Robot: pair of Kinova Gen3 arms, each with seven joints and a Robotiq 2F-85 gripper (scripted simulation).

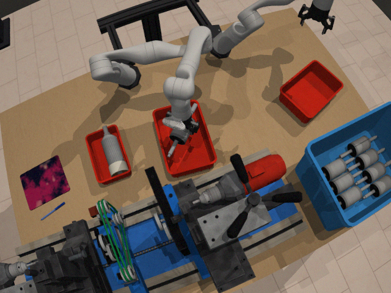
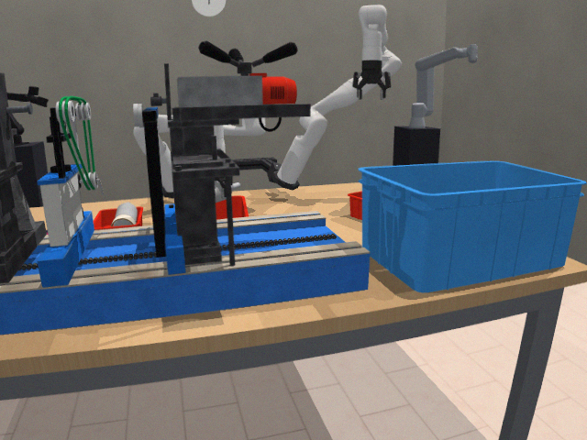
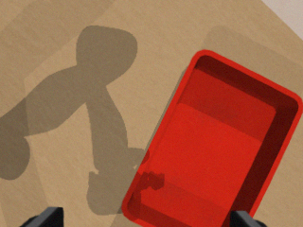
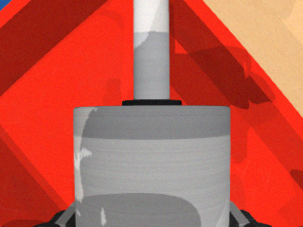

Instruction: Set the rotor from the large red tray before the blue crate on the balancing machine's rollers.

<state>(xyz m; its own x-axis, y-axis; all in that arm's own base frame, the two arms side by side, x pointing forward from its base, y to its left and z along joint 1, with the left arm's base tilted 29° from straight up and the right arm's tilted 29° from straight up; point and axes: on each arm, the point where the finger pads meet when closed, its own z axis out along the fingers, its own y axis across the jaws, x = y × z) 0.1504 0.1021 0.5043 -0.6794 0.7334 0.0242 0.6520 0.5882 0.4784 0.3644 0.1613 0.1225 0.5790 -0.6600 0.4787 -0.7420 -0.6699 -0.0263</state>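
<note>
"Where is the rotor [image 1: 179, 136] [image 2: 234, 185] [image 4: 151, 165]?" asked the first.

"Over the large red tray [image 1: 209, 143] [image 2: 232, 208] [image 4: 43, 85], with the right gripper [image 1: 184, 129] [image 4: 152, 218] on its grey body," said the second. "The fingers are closed on it, one on each side, standing well apart because the body is broad. From the top, one shaft end points toward seven o'clock, the other toward one."

"And the left gripper [image 1: 313, 28] [image 2: 371, 95] [image 3: 147, 218]?"

"Fingers wide, nothing between them. It hangs high, up by one o'clock from the large tray, and its wrist camera sees the right-hand red tray [image 1: 311, 91] [image 2: 355, 204] [image 3: 213, 147]."

"What lies around?"

"Taking the large tray as the dial's centre in the top view, the balancing machine [image 1: 148, 233] [image 2: 237, 279] runs across the six o'clock side. The blue crate [image 1: 325, 204] [image 2: 473, 241], with grey rotors [image 1: 342, 182] in it, stands between three and four. Toward nine, a smaller red tray [image 1: 93, 157] [image 2: 99, 220] holds a ribbed grey cylinder [image 1: 112, 149] [image 2: 125, 213] with a narrow neck."

"Does the rotor touch the tray?"

"The second speaker cannot tell."
</note>
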